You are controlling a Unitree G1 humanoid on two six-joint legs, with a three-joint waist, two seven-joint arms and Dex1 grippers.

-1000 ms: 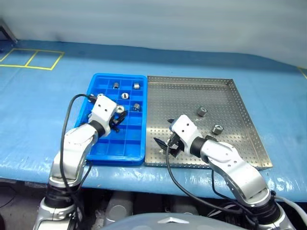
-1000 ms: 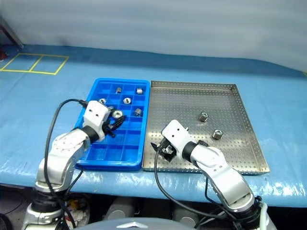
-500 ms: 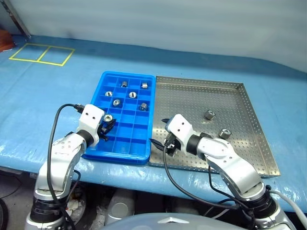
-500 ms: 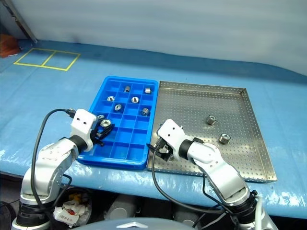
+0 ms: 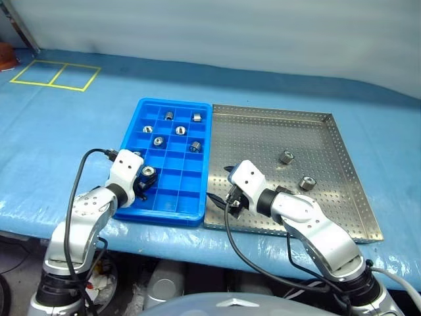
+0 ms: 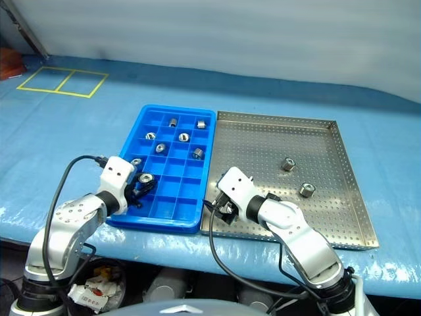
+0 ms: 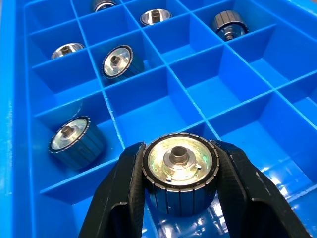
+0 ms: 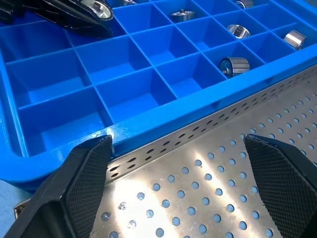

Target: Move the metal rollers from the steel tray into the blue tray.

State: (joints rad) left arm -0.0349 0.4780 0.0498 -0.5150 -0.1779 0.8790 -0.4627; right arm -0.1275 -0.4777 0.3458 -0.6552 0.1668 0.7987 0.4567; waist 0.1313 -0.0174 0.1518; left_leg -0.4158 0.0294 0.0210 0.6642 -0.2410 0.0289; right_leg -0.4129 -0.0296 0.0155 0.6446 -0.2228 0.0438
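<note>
While the left gripper (image 7: 179, 208) is clamped on one short, shiny silver metal roller (image 7: 180, 171), I read the deciding relation off the bright blue plastic tray with its grid of square compartments (image 5: 198, 168). The held roller hangs just above an empty cell in the tray's near rows, towards its outer long edge. Its dark centre hole faces up, so its axis is roughly upright, not along the gripper. One black finger (image 7: 119, 198) presses each side of the ribbed wall.

Seven rollers already lie in the blue tray, all in cells farther from me than the held one; the nearest (image 7: 74, 140) sits one cell beyond and to one side. Two rollers (image 5: 286, 157) (image 5: 306, 182) remain on the large perforated steel tray (image 5: 329, 217), well apart from the blue tray.

The left forearm angles down and inward over the blue tray's near corner. I judge the next move to be a short descent, then release.

The right gripper (image 8: 181, 186) stands wide open and empty, low over the steel tray, just beside the blue tray's long edge. It is the nearer arm for the remaining two.
</note>
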